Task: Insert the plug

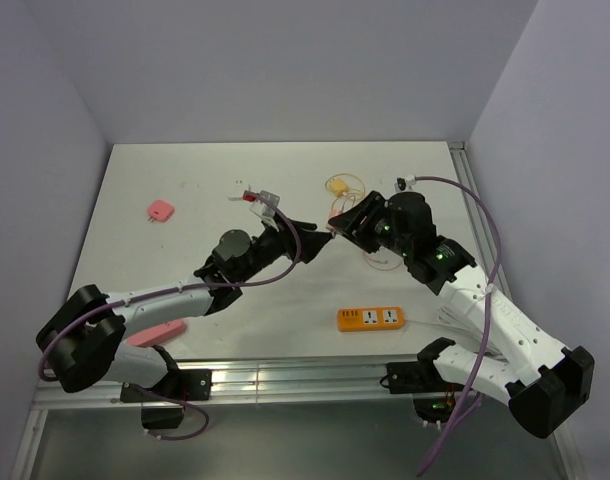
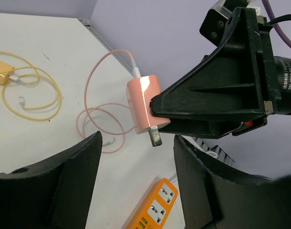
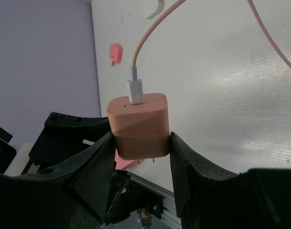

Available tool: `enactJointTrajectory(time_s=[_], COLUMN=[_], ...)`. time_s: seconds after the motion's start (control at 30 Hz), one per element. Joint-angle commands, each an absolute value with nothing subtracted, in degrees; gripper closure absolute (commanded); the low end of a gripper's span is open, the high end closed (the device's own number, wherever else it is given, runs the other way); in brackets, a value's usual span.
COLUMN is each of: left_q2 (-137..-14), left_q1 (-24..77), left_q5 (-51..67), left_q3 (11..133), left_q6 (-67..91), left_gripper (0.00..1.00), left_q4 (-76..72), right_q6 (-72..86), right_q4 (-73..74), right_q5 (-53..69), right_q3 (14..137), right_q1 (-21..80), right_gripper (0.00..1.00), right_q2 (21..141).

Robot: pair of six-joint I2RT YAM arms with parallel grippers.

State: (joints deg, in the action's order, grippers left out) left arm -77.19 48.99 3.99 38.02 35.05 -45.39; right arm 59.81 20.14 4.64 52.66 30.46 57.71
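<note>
Two claws meet over mid tabletop [image 1: 185,180]. Right claw [image 1: 337,226] is clamped on the pink plug [image 2: 143,102], prongs bare; left claw [image 2: 136,181] gapes just under it, empty. Handover step, I judge. Next: close the left claw on the plug while the right still holds it in the air. The cable [image 2: 95,117] trailing toward twelve may tug

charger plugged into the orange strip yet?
No: the right gripper holds the pink charger in the air, prongs bare, while the orange power strip lies apart on the table.
</note>
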Motion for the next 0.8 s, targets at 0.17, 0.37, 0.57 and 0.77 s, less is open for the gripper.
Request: enactJointTrajectory(time_s=[0.17,0.37,0.57,0.77], left_q2=[-80.15,-82.79,-83.58,-83.93], left_q1=[50.36,50.54,50.54,50.54], left_q5=[3.69,3.43,1.59,0.26], left_q3=[42.71,44.65,45.09,45.26], left_q6=[34.89,36.56,37.71,37.97], left_gripper=[0.33,0.34,0.48,0.56], left_q4=[-50.09,-49.31,-48.07,-48.16], right_q6=[62.49,62.23,61.09,60.82], right_q4=[16.08,15.74,15.47,15.12], right_q5=[6.33,6.76,8.35,8.88], right_q3=[52.91,52.74,52.47,50.72], right_q1=[30.67,30.67,30.67,30.76], right_gripper=[1.0,1.0,1.0,1.0], right_q2=[56.42,56.34,55.99,54.67])
